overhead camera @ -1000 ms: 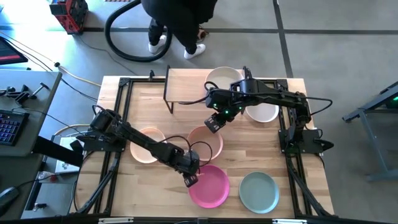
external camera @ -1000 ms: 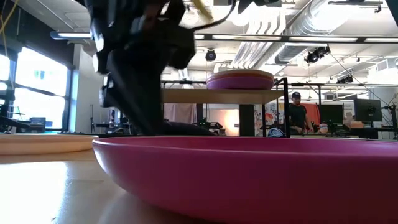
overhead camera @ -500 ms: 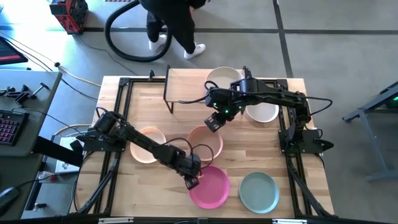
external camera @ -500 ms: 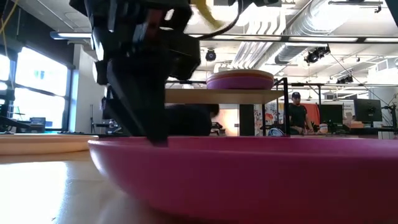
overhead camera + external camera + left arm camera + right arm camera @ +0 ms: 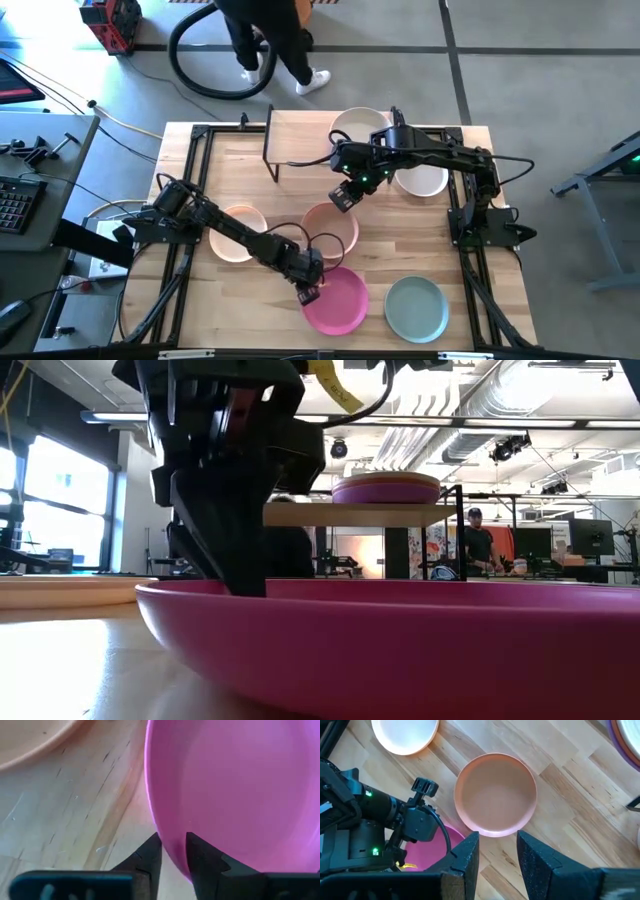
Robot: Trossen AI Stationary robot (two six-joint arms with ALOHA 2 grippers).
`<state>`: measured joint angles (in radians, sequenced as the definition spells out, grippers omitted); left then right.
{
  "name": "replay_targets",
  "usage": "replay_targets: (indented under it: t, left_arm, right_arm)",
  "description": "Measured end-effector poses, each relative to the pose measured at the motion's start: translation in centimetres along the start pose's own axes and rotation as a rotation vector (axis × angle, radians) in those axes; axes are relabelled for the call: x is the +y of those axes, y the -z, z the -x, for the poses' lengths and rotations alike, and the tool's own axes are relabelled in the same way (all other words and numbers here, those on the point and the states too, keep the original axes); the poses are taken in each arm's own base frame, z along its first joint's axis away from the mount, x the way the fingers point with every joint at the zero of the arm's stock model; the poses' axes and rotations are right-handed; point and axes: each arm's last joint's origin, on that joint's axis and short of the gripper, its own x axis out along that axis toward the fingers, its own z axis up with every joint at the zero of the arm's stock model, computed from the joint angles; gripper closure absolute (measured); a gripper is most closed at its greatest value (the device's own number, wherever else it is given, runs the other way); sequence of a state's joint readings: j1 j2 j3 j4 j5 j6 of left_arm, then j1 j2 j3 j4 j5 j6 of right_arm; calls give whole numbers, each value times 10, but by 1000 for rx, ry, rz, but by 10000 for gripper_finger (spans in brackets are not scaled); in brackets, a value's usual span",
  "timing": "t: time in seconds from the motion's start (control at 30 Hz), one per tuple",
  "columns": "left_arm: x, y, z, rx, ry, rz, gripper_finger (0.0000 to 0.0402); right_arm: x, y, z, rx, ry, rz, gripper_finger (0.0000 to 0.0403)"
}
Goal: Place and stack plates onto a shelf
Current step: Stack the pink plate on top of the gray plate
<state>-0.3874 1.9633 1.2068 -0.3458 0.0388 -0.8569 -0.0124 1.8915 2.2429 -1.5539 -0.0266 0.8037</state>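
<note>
The magenta plate (image 5: pixel 338 302) lies near the table's front edge, and my left gripper (image 5: pixel 308 291) is down on its left rim. My right gripper (image 5: pixel 344 197) hangs open, high above the tan-pink plate (image 5: pixel 330 228), with nothing between its fingers. The shelf (image 5: pixel 303 137) stands at the far edge on thin black legs. It carries a stack with a cream plate (image 5: pixel 358 124) on top and a purple plate (image 5: pixel 385 490) beneath. Flat on the tabletop rest a peach plate (image 5: pixel 236 233), a white plate (image 5: pixel 421 181) and a pale teal plate (image 5: pixel 415 308). My left gripper is closing on the magenta plate's left rim (image 5: pixel 171 838), one finger (image 5: pixel 201 856) inside the plate and the other finger (image 5: pixel 148 858) outside it. The fingers slant down from the table's left. The plate still rests on the tabletop.
Black frame rails (image 5: pixel 196 160) run along the table's left and right sides. Beyond the far edge a person (image 5: pixel 262 28) stands on the floor beside a black hose (image 5: pixel 196 62). Bare wood shows between the peach plate and the shelf.
My left gripper has sunk a little onto the magenta plate's left rim and its fingers have come down around that rim. In the low view the plate's near rim has shifted slightly sideways. The person behind the table has shifted on the spot.
</note>
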Motion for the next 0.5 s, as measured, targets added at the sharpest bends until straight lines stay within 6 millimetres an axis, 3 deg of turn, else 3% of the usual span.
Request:
replay_targets:
  t: [0.2, 0.5]
  left_arm:
    - [-1, -1, 1, -4, 12, -55, 392]
    - [-1, 0, 6, 21, 18, -124, 398]
  right_arm:
    - [0, 0, 0, 0, 1, 0, 293]
    - [0, 0, 0, 0, 2, 0, 293]
